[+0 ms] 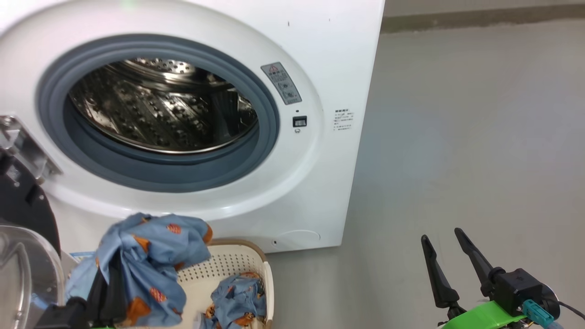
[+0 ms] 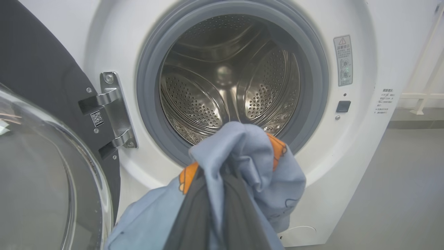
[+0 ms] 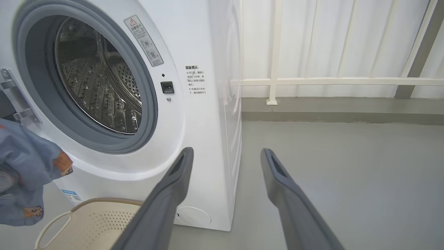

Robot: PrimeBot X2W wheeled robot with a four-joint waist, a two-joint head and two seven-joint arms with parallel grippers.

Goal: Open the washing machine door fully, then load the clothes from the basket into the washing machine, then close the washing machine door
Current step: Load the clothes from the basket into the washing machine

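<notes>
The white washing machine stands with its steel drum exposed. Its black washing machine door hangs swung out at the left; its glass bowl bulges in the left wrist view. My left gripper is shut on a light-blue garment of the clothes, lifted above the basket and below the drum opening. The same garment drapes over the dark fingers in the left wrist view. More blue clothes lie in the basket. My right gripper stands open over the floor at the right.
Grey floor stretches right of the machine. A white railing and a low kerb run behind it. The door's metal hinge sits left of the grey gasket.
</notes>
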